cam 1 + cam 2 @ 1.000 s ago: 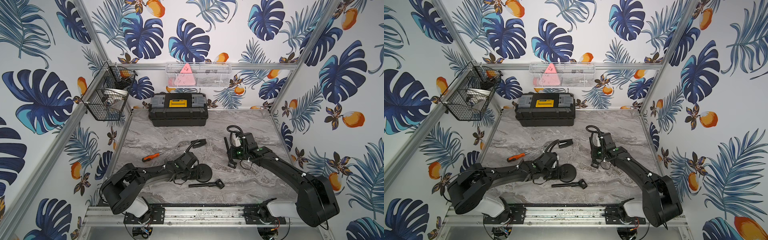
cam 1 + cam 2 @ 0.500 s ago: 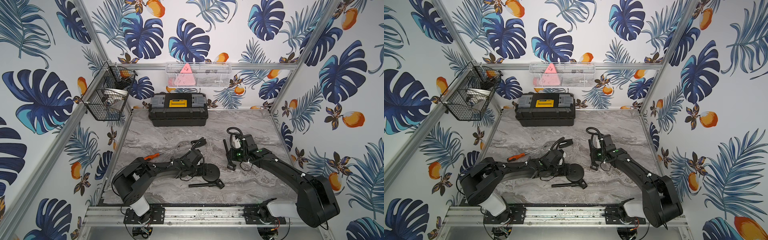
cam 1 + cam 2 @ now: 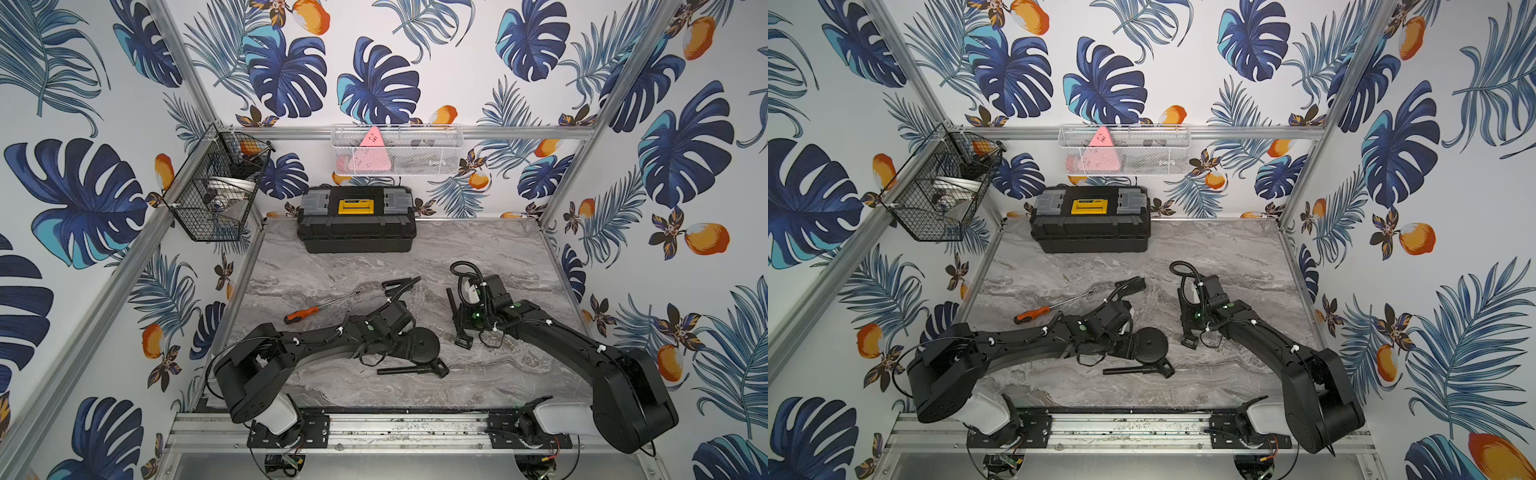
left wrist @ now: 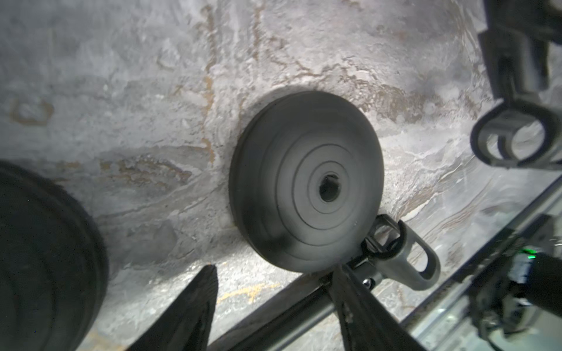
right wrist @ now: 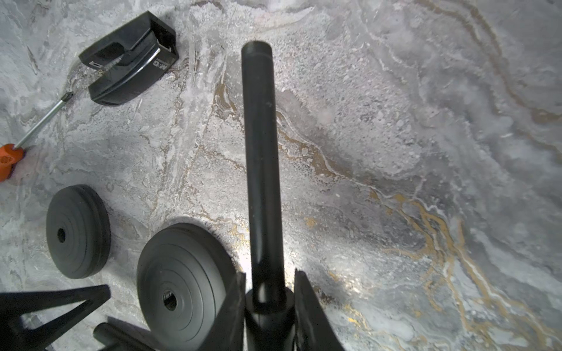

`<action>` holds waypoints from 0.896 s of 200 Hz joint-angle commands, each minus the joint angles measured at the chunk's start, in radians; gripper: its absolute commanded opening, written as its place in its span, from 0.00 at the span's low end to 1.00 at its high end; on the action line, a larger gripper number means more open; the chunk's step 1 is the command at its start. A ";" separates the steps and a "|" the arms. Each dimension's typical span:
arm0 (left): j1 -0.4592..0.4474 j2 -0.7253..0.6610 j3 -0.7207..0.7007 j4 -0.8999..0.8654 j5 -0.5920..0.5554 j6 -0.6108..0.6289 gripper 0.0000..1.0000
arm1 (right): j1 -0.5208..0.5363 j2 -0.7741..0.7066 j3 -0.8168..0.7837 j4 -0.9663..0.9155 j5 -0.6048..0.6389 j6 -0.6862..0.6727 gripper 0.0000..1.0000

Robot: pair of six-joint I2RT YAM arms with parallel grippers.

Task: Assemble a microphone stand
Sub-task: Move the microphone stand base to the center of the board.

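Note:
My right gripper [image 5: 269, 276] is shut on a black pole [image 5: 261, 167], which it holds tilted above the marble; in both top views the pole [image 3: 451, 300] [image 3: 1181, 302] ends low in a clamp [image 3: 463, 341]. My left gripper [image 4: 273, 270] is open, low over the table. A black rod [image 4: 289, 316] with a ring clamp [image 4: 404, 255] runs across between its fingers [image 4: 194, 304]. Just beyond lies a round black base disc [image 4: 305, 182] [image 3: 422, 345]. A second disc [image 5: 77, 232] lies beside it, hidden under the left arm in both top views.
A black clip [image 3: 401, 284] and an orange-handled screwdriver [image 3: 316, 308] lie left of centre. At the back wall stands a black toolbox [image 3: 356, 219]. A wire basket [image 3: 216, 191] hangs on the left wall, and a white mesh shelf [image 3: 397, 150] hangs above the toolbox.
The left gripper has slid to the right over the rod and its jaws have narrowed slightly. The visible disc now lies a little further right. The right arm and pole have moved slightly lower and toward the front.

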 commanded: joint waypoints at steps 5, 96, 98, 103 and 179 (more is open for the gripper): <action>-0.034 0.032 0.050 -0.094 -0.165 0.088 0.70 | 0.001 -0.005 -0.005 0.011 0.008 0.009 0.15; -0.034 0.104 0.101 0.009 -0.183 0.099 0.70 | 0.000 -0.018 -0.019 0.009 0.005 -0.003 0.15; -0.034 0.106 0.103 0.009 -0.181 0.098 0.70 | -0.001 -0.018 -0.020 0.010 0.005 -0.003 0.15; -0.034 0.111 0.107 0.012 -0.177 0.098 0.71 | 0.000 -0.017 -0.020 0.011 0.004 -0.002 0.15; -0.030 0.180 0.134 0.024 -0.143 0.103 0.70 | -0.019 -0.040 -0.038 0.013 -0.016 0.001 0.16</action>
